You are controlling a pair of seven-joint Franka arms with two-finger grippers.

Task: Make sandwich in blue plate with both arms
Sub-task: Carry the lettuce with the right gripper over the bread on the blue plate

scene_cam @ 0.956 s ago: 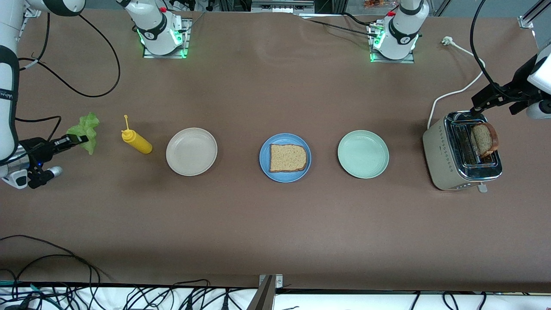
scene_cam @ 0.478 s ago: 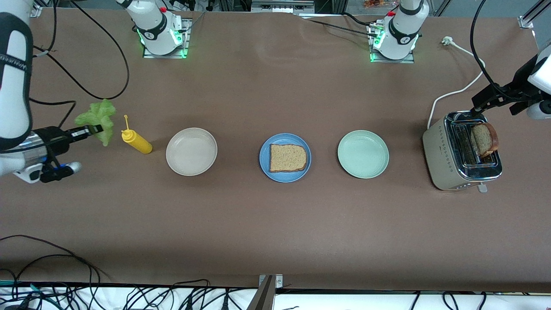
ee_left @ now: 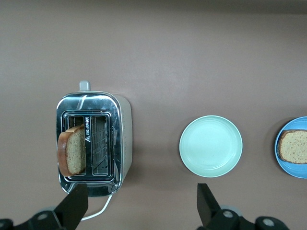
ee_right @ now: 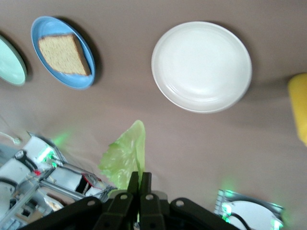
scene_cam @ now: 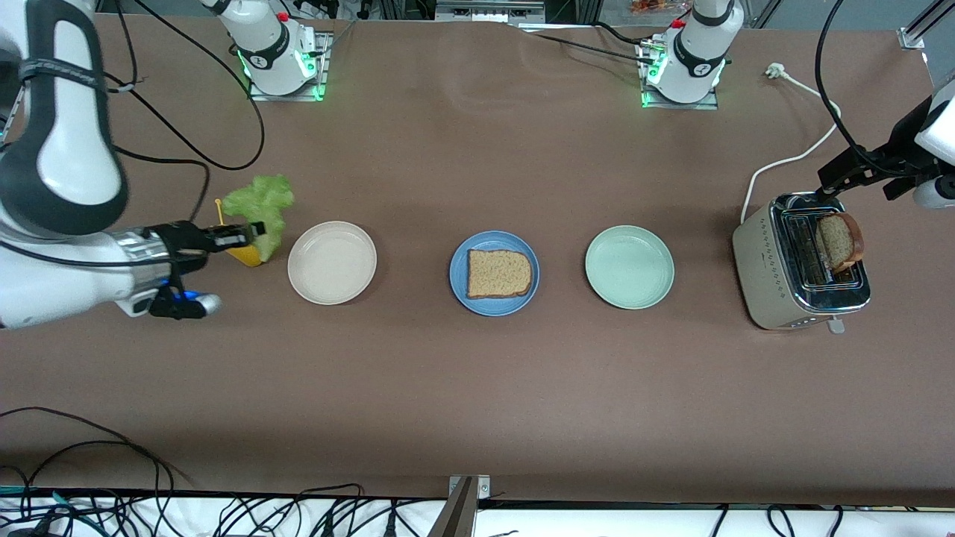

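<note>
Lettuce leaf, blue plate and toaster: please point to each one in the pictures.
lettuce leaf [scene_cam: 261, 205], front view, on the ruffled upper part of the leaf.
blue plate [scene_cam: 456, 272], front view, on the bare rim beside the toast.
toaster [ee_left: 123, 139], left wrist view, on its beige side wall.

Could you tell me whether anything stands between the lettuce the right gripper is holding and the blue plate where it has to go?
The right gripper holds the lettuce leaf up over the yellow squeeze bottle. Only the low beige plate lies on the table between it and the blue plate, so nothing visible blocks a carry through the air.
</note>
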